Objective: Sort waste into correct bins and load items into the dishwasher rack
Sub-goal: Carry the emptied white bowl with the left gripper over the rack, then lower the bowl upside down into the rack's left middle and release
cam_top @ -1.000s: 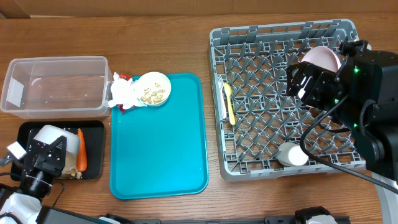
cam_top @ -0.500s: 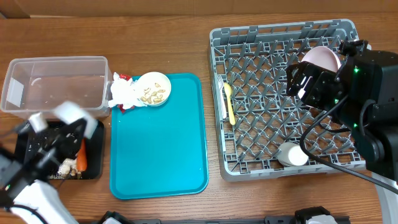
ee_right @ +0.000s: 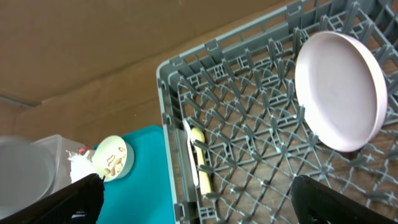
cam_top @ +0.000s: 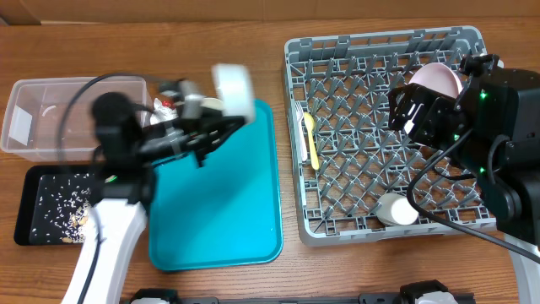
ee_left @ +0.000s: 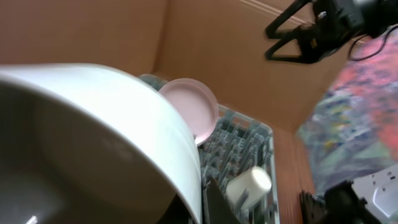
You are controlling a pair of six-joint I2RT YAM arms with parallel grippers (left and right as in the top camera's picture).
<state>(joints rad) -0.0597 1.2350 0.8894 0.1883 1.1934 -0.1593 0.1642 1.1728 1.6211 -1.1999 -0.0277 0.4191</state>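
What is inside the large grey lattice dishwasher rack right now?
A round pink plate leans at the far side, a white cup sits near the front edge, and a yellow spoon and white fork sit by the left wall. The right arm hides the rack's right part.

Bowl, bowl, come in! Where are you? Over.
Left gripper shut on bowl, above teal tray. Right gripper open over rack. Nothing between bowl and rack.

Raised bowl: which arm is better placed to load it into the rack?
Left. The left gripper holds the bowl above the teal tray, near the rack; the right gripper hangs open and empty over the rack.
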